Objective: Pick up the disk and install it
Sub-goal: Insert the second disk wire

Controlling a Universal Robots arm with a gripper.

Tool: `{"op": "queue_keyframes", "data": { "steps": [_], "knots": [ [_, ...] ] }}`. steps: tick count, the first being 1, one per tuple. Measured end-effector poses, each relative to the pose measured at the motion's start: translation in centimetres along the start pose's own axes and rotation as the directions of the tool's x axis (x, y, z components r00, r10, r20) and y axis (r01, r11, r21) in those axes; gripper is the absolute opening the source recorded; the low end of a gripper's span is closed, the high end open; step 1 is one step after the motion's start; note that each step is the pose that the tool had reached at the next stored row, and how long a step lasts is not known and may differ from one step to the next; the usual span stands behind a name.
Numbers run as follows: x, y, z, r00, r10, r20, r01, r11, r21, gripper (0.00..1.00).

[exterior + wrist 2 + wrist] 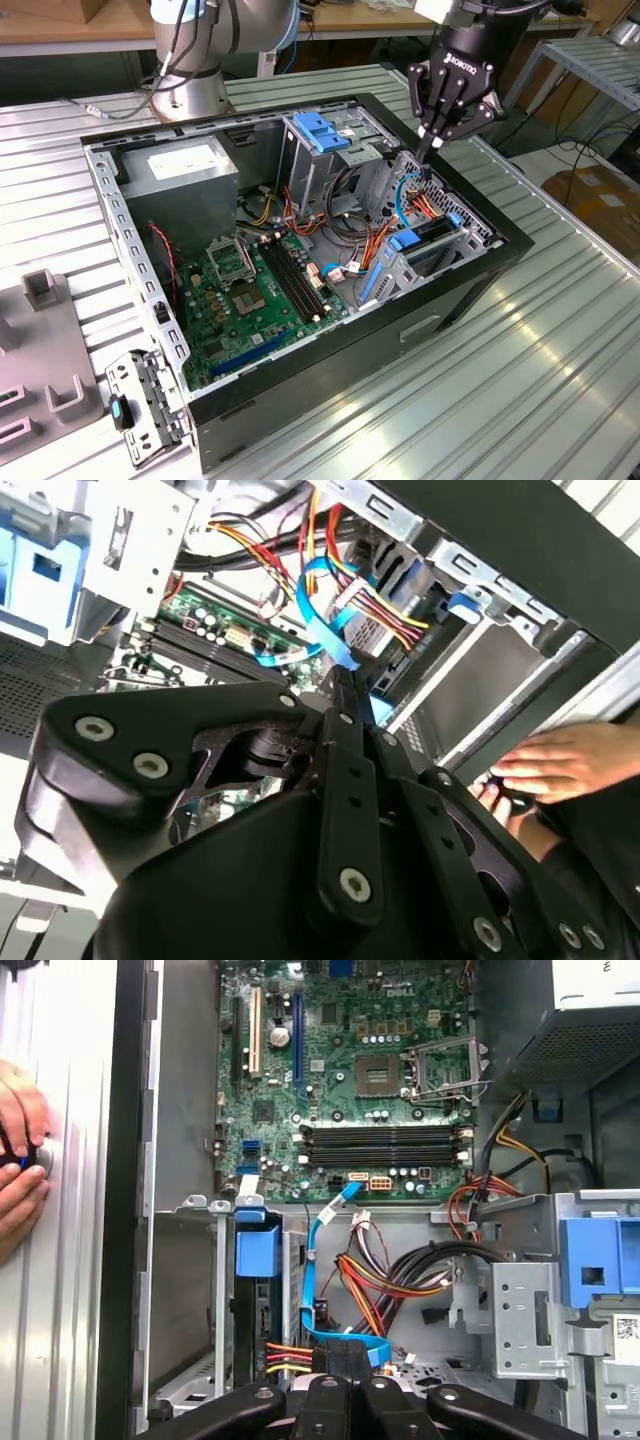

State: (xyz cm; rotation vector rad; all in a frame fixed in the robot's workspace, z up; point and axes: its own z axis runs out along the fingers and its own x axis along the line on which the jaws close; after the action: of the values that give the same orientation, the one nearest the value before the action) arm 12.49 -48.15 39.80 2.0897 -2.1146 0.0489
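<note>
A robot arm's gripper is hovering over the far corner of an open computer case lying on a ribbed metal bench, its fingers drawn together into a narrow point and carrying nothing, poised just above the cluster of blue, red and yellow cables at the drive bay. Below it, the disk is sitting in its slot at the case's edge, blue side rails showing at both ends, and the cables are reaching down toward it in the first wrist view, so the pick-up and the seating are looking done; whether the plugs are fully home cannot be told. In both wrist views the closed fingers are standing right beside the flat blue data cable. A person's hand is resting on the bench just outside the case wall, while the green motherboard is lying untouched, well apart from the gripper.
</note>
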Motion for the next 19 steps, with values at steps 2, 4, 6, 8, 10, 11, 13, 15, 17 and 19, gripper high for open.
{"op": "queue_keyframes", "data": {
  "steps": [2,4,6,8,10,11,13,15,17,19],
  "knots": [
    [-0.51,-0.26,0.03,0.9992,0.004,-0.0407,-0.004,1.0,0.0002,0.11],
    [-0.9,-0.66,0.37,0.9983,0.006,-0.0588,-0.006,1.0,0.0004,0.11],
    [-1.08,-0.72,0.67,0.9981,0.006,-0.0619,-0.006,1.0,0.0004,0.17],
    [-1.36,-0.76,1.05,0.9974,0.007,-0.0714,-0.007,1.0,0.0006,0.24],
    [-1.53,-0.78,1.29,0.9964,0.008,-0.0843,-0.008,1.0,0.0007,0.24],
    [-1.58,-0.79,1.34,0.996,0.009,-0.0885,-0.009,1.0,0.0008,0.25],
    [-1.78,-0.8,1.5,0.995,0.01,-0.0993,-0.01,1.0,0.001,0.31],
    [-2.01,-0.83,1.76,0.9934,0.011,-0.1138,-0.011,0.9999,0.0014,0.31],
    [-2.09,-0.84,1.91,0.9926,0.012,-0.1209,-0.012,0.9999,0.0015,0.3],
    [-2.19,-0.88,2.24,0.9911,0.013,-0.1326,-0.013,0.9999,0.0024,0.16]
  ]
}}
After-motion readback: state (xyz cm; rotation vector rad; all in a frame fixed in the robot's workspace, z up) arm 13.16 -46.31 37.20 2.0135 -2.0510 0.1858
